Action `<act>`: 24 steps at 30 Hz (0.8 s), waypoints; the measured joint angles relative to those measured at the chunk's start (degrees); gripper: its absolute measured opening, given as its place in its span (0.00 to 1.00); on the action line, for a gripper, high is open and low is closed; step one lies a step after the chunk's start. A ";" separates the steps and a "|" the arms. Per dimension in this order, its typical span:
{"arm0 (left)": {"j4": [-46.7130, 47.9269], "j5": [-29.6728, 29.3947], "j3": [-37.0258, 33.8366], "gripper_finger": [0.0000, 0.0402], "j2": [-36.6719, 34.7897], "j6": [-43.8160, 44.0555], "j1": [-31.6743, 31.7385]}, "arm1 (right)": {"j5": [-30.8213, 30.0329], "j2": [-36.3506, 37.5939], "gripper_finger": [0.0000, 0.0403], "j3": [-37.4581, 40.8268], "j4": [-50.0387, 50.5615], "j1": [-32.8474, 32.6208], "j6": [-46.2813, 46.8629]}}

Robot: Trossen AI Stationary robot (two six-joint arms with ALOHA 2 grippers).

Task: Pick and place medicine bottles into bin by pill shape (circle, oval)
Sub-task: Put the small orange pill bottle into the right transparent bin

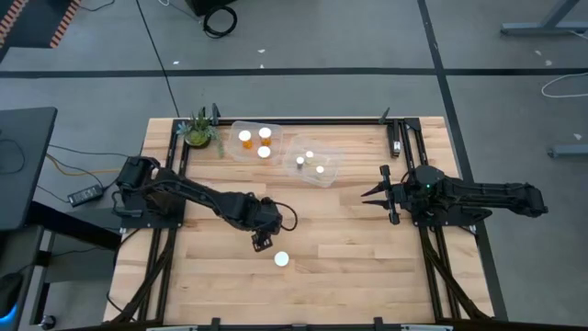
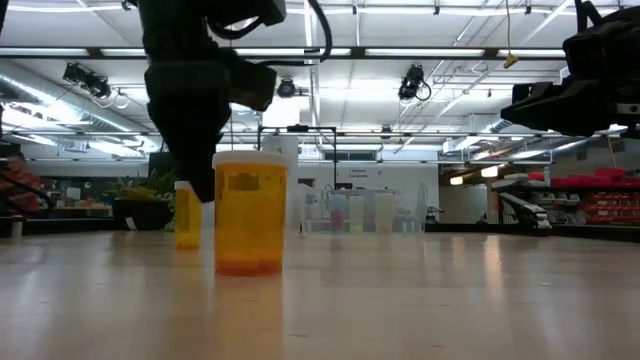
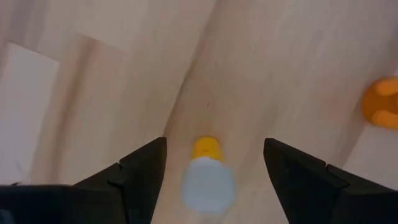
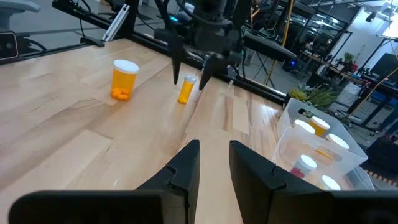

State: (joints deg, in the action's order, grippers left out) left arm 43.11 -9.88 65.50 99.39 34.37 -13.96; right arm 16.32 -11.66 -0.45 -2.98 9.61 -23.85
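Note:
A small orange bottle with a white cap [image 3: 208, 179] stands upright on the wooden table; it also shows in the right wrist view [image 4: 185, 89] and the low view [image 2: 187, 215]. My left gripper [image 3: 215, 139] is open above it, pointing down, one finger on either side of the cap, and shows in the high view [image 1: 261, 242]. A bigger orange bottle with a white cap [image 1: 281, 259] stands on its base close by, toward the near edge [image 2: 250, 210]. My right gripper [image 1: 369, 197] is open and empty at the table's right, held level.
Two clear bins stand at the back: one [image 1: 241, 152] holds several white-capped bottles, the other [image 1: 327, 175] holds several smaller ones. A potted plant [image 1: 199, 131] stands at the far left corner. Bare wood [image 1: 349, 267] lies along the near side.

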 joint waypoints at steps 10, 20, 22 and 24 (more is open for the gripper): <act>-1.00 0.77 -1.54 0.61 0.02 1.13 -0.19 | 0.00 0.00 0.23 0.00 -0.02 0.00 0.00; -0.51 2.22 -1.54 0.42 0.02 0.98 -0.13 | 0.00 0.00 0.23 0.00 -0.02 0.00 0.00; 0.00 2.22 -1.54 0.39 0.02 0.96 -0.02 | 0.00 0.00 0.23 0.00 -0.02 0.00 0.02; 0.20 2.22 -1.54 0.35 0.02 0.96 0.00 | 0.00 0.00 0.23 0.00 -0.04 0.00 0.02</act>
State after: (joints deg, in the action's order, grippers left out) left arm 43.31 -7.66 63.96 99.42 35.33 -13.96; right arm 16.32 -11.66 -0.45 -3.03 9.61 -23.83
